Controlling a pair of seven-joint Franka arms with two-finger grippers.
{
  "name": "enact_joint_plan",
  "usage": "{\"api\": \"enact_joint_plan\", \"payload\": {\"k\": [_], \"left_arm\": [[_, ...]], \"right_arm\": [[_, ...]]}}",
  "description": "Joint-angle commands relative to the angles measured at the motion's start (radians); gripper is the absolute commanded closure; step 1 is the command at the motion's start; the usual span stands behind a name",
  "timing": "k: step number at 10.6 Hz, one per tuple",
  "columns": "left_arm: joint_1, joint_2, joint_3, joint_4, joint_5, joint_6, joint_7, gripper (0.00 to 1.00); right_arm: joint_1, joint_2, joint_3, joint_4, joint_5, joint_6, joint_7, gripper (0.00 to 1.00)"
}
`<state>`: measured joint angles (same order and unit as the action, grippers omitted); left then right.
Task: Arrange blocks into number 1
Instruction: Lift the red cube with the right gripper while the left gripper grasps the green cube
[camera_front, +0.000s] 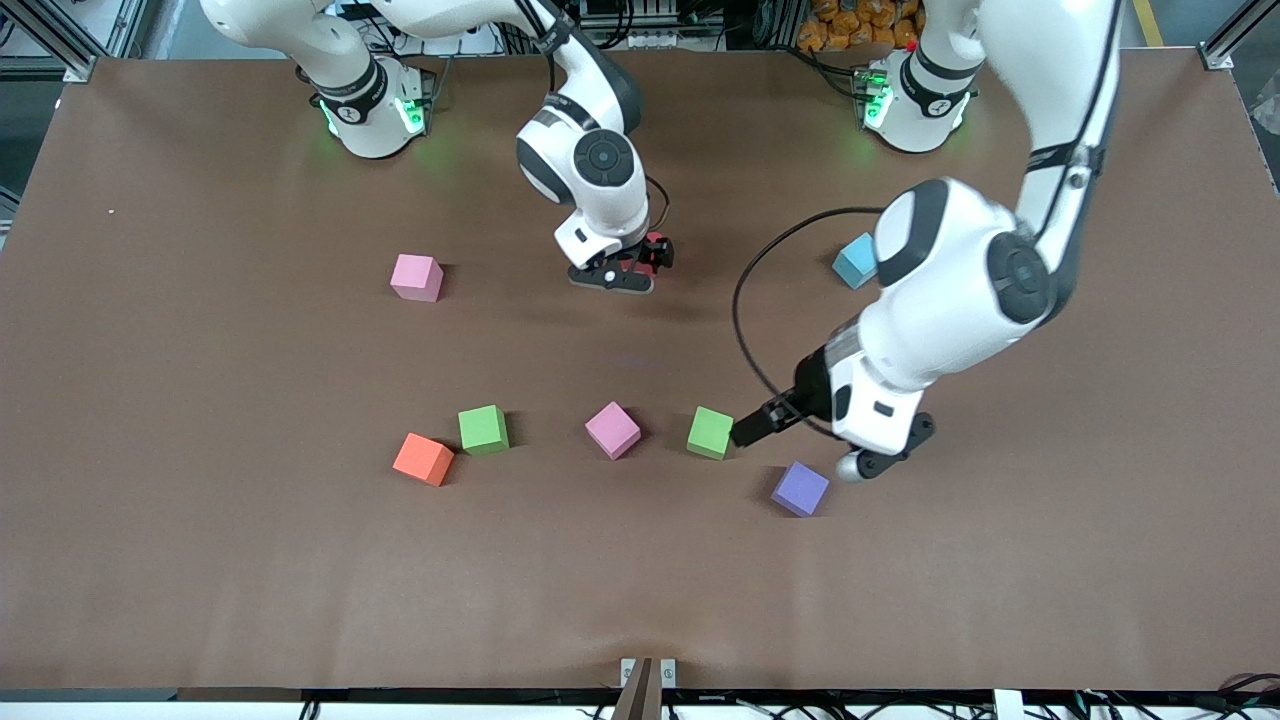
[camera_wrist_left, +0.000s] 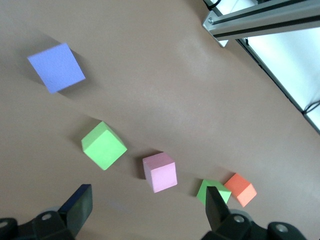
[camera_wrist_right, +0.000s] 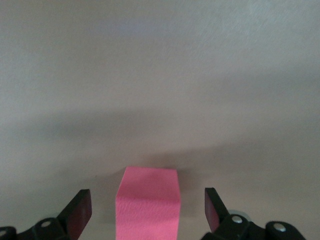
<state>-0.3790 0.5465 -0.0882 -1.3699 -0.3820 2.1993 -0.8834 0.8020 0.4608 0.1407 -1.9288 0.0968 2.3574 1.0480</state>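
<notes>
**Right arm low over the red block; left arm low by the green and purple blocks.**
On the tabletop (camera_front: 200, 560), the left gripper (camera_wrist_left: 145, 210), jaws apart and empty, hangs near a green block (camera_front: 711, 432) and the purple block (camera_front: 800, 489). The right gripper (camera_wrist_right: 147, 207), jaws apart, straddles the red block (camera_wrist_right: 148, 202) unclamped: centre, then close squarely on flat faces. Another green block (camera_front: 484, 429) touches the orange block (camera_front: 423, 459).

White rounded arms (camera_front: 960, 290), black joint discs, green-lit bases, looping black cable (camera_front: 745, 300).
</notes>
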Motion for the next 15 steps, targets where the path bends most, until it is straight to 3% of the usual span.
{"api": "enact_joint_plan", "payload": {"k": [1, 4, 6, 8, 9, 10, 11, 15], "left_arm": [[-0.029, 0.096, 0.012, 0.077, -0.052, 0.072, -0.121, 0.0], [-0.092, 0.168, 0.048, 0.123, -0.052, 0.152, -0.195, 0.0], [-0.106, 0.2, 0.056, 0.132, -0.051, 0.143, -0.068, 0.0], [-0.103, 0.202, 0.073, 0.118, 0.004, 0.05, 0.073, 0.0], [-0.098, 0.216, 0.074, 0.111, 0.014, 0.007, 0.125, 0.0], [-0.101, 0.225, 0.08, 0.11, 0.021, -0.054, 0.129, 0.0], [-0.101, 0.228, 0.096, 0.11, 0.019, -0.106, 0.083, 0.0], [-0.101, 0.3, 0.11, 0.11, 0.005, -0.095, -0.256, 0.0]], "right_arm": [[0.012, 0.012, 0.013, -0.022, 0.015, 0.046, 0.033, 0.0], [0.032, 0.042, 0.013, -0.038, 0.015, 0.083, 0.063, 0.0], [0.037, 0.042, 0.014, -0.068, 0.014, 0.109, 0.063, 0.0], [0.042, 0.042, 0.019, -0.108, 0.014, 0.155, 0.064, 0.0], [0.043, 0.041, 0.02, -0.127, 0.014, 0.189, 0.064, 0.74], [0.045, 0.039, 0.025, -0.128, 0.014, 0.206, 0.067, 1.0], [0.043, 0.038, 0.039, -0.128, 0.014, 0.206, 0.067, 1.0], [0.06, 0.03, 0.085, -0.13, 0.014, 0.197, 0.104, 1.0]]}}
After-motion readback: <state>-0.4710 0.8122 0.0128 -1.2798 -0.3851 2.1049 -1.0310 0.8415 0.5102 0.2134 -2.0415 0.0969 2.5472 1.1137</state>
